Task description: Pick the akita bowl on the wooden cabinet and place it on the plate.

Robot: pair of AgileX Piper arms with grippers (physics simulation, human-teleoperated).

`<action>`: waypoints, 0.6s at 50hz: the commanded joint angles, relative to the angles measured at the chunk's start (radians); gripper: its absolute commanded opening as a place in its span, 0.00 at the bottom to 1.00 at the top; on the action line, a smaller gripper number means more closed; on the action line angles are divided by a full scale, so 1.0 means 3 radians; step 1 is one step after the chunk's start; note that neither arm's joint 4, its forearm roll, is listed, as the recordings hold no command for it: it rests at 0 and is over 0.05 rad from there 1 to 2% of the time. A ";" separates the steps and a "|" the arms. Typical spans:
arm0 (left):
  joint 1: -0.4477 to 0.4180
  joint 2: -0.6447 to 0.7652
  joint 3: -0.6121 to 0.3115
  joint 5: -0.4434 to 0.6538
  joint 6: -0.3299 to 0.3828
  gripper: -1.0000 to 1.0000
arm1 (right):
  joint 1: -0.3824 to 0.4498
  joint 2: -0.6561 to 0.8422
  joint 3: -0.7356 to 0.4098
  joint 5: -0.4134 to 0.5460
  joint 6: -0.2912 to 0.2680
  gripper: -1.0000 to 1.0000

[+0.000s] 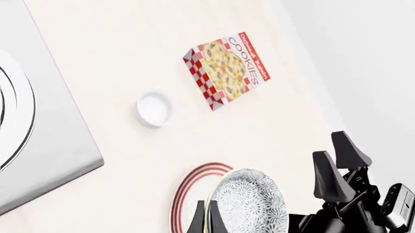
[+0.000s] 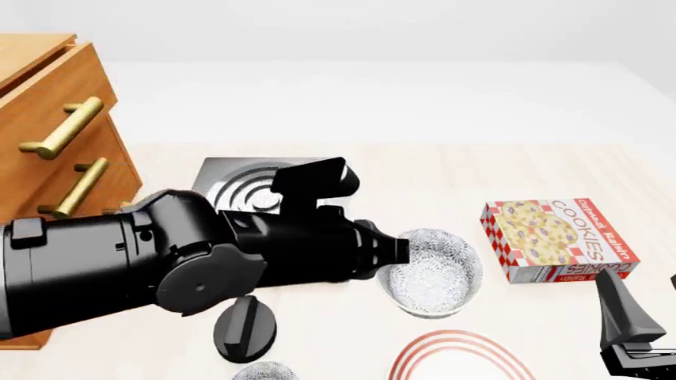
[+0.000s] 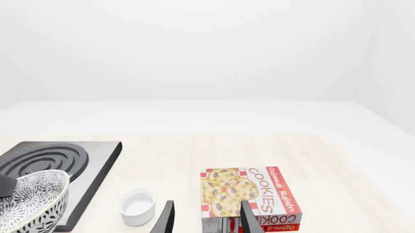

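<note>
The akita bowl [image 2: 431,275], grey-and-white speckled, hangs tilted above the table just behind the plate [image 2: 457,358]. My left gripper [image 1: 206,221] is shut on its rim. In the left wrist view the akita bowl [image 1: 251,203] overlaps the red-ringed plate [image 1: 192,190]. The wooden cabinet [image 2: 51,131] stands at the far left, well away from the bowl. My right gripper [image 3: 207,221] is open and holds nothing, low at the front right beside the cookie box. It also shows as the right gripper [image 2: 625,321] in the front view and as the right gripper [image 1: 338,164] in the left wrist view.
A steel stove [image 2: 245,184] lies behind the left arm. A cookie box [image 2: 556,240] rests at the right, and a small white bowl [image 3: 137,207] sits between stove and box. The bulky left arm [image 2: 158,261] hides much of the table's left half.
</note>
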 commanded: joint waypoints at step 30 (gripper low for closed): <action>-0.0063 0.0321 0.0086 -0.0299 -0.0158 0.00 | 0.0000 0.0000 0.0000 0.0000 0.0001 1.00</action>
